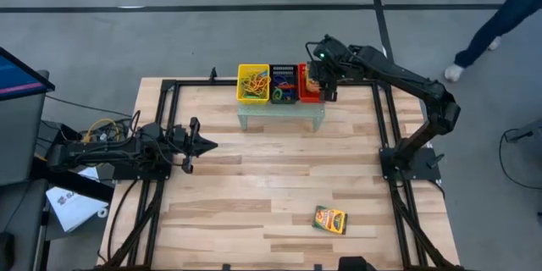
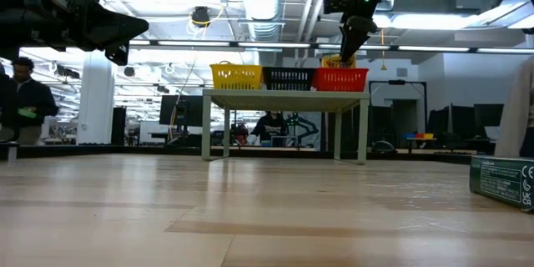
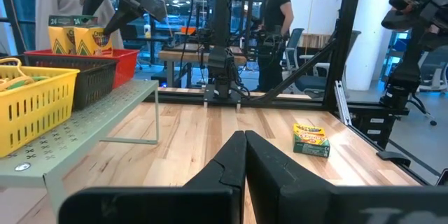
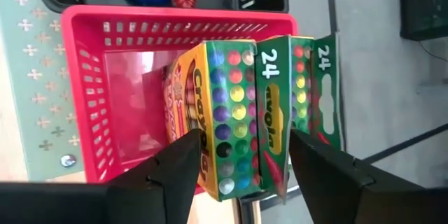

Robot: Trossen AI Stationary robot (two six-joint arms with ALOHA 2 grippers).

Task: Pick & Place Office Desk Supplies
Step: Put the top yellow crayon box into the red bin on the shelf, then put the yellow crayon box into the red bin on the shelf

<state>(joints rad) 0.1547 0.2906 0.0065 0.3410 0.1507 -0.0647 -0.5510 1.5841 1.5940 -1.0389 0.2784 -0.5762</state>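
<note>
Two crayon boxes [image 4: 241,122] stand upright on end in the red basket [image 4: 91,77], side by side and leaning toward its outer wall; the right gripper [image 4: 241,164] hovers directly over them, its jaws apart and straddling the nearer box without clamping it; seen from the wrist, one dark finger [image 4: 164,168] shows on either side of the box tops; from above, the right gripper [image 1: 323,74] sits over the red basket [image 1: 310,85] at the end of the small pale-green stand [image 1: 280,112], with the right arm reaching in from the table's right side; beside the red basket stands the black basket [image 1: 284,83], holding coiled loops of blue, red and purple; next along is the yellow basket [image 1: 253,82], filled with rubber-band loops [image 1: 255,85] of orange and green; the three baskets touch in a row on the stand at the far edge of the wooden table [image 1: 254,186].

One more crayon box [image 1: 330,219] lies flat on the table, well apart from the stand, toward the near right corner; at table height it shows at the picture's right edge [image 2: 505,181].

On the table's left side the left gripper [image 1: 203,145] waits above the wood, its jaws pressed together, holding nothing, pointing toward the table's centre; its fingers [image 3: 245,161] meet in a closed wedge.

Beyond the table a person [image 3: 274,7] in dark clothing stands among desks and chairs.
</note>
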